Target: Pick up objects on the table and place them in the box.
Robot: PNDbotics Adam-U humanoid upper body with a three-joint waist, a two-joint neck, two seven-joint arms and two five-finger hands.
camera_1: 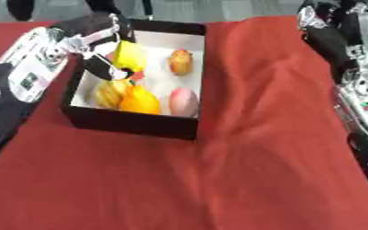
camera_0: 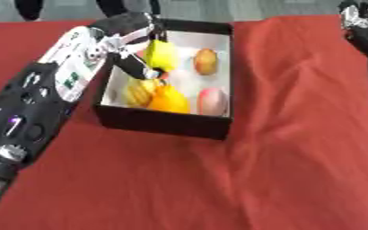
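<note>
A black box (camera_0: pixel 164 121) with a white inside stands on the red cloth at upper centre. Inside lie a brownish-orange fruit (camera_0: pixel 206 61), a pink peach-like fruit (camera_0: pixel 212 101), an orange fruit (camera_0: pixel 170 101) and a yellow ridged fruit (camera_0: pixel 138 93). My left hand (camera_0: pixel 132 38) reaches over the box's left wall, its fingers curled round a bright yellow object (camera_0: pixel 161 55) held above the box's inside. My right hand (camera_1: pixel 328 20) is raised at the upper right edge, apart from the box; its fingers are blurred.
The red cloth (camera_0: pixel 297 134) lies wrinkled over the table, with folds to the right of the box. My right forearm (camera_1: pixel 360 90) runs down the right edge. People's legs show at the far edge.
</note>
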